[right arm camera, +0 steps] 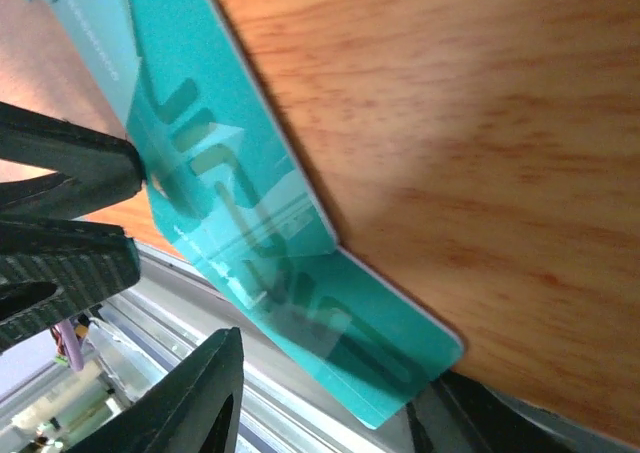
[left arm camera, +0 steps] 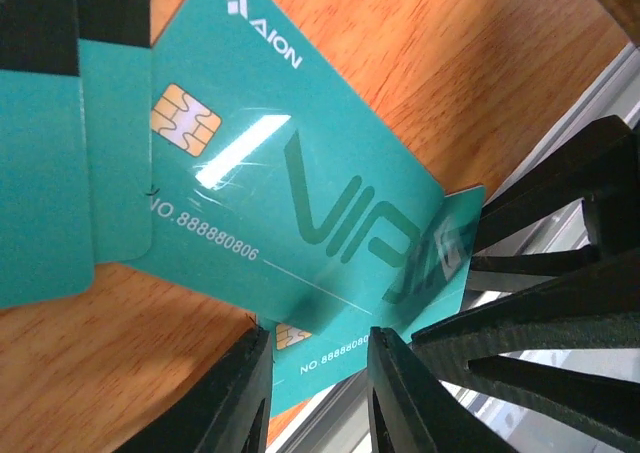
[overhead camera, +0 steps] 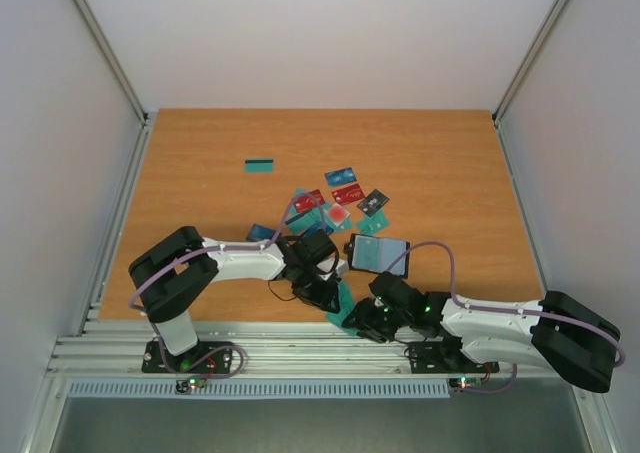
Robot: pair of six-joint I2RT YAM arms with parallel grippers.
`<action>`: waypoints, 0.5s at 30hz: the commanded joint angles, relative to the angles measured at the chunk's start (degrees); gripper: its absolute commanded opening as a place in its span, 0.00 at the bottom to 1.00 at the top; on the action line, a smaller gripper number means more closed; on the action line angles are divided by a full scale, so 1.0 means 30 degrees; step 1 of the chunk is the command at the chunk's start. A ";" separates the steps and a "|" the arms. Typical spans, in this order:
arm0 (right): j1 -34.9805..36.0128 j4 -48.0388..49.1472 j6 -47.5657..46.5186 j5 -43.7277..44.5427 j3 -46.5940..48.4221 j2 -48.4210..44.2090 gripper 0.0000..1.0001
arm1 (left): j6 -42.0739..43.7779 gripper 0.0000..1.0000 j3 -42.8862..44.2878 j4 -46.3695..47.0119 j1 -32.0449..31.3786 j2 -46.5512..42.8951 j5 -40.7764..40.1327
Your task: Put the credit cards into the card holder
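Note:
Two overlapping teal credit cards (left arm camera: 270, 163) lie at the table's near edge, the lower credit card (right arm camera: 330, 323) jutting out over the metal rail. My left gripper (left arm camera: 320, 338) is open just above them, its fingers either side of the lower card's end. From the other side my right gripper (right arm camera: 325, 373) is open around that card's overhanging corner. In the top view both grippers (overhead camera: 335, 298) meet at these cards (overhead camera: 340, 315). The card holder (overhead camera: 378, 256) lies open, black with a teal-grey inside, just behind the right gripper. More credit cards (overhead camera: 335, 205) are scattered mid-table.
One teal card with a black stripe (overhead camera: 260, 165) lies alone further back on the left. Another striped teal card (left arm camera: 40, 153) sits beside the left gripper. The slotted metal rail (overhead camera: 300, 348) runs along the table's near edge. White walls enclose the table.

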 commanded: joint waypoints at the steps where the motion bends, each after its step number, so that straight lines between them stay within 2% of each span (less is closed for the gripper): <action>1: -0.0017 0.1972 0.0498 0.0532 -0.0733 0.0787 0.39 | 0.0282 0.28 -0.0366 -0.0791 -0.0257 0.0983 -0.0820; 4: -0.0184 0.1404 0.0645 0.0450 -0.0696 0.0664 0.25 | 0.0354 0.28 -0.0297 -0.0853 -0.0272 0.0977 -0.0827; 8: -0.0384 0.0166 0.0990 0.0342 -0.0678 0.0127 0.13 | 0.0329 0.28 -0.0165 -0.0915 -0.0257 0.0786 -0.0799; 12: -0.0637 -0.2262 0.1032 -0.0466 -0.0523 -0.1043 0.05 | 0.0113 0.28 -0.0076 -0.1006 -0.0257 0.0284 -0.0996; 15: -0.0884 -0.5585 0.0800 -0.1441 0.0253 -0.2396 0.01 | 0.0107 0.29 0.0029 -0.1315 -0.0271 -0.0074 -0.1563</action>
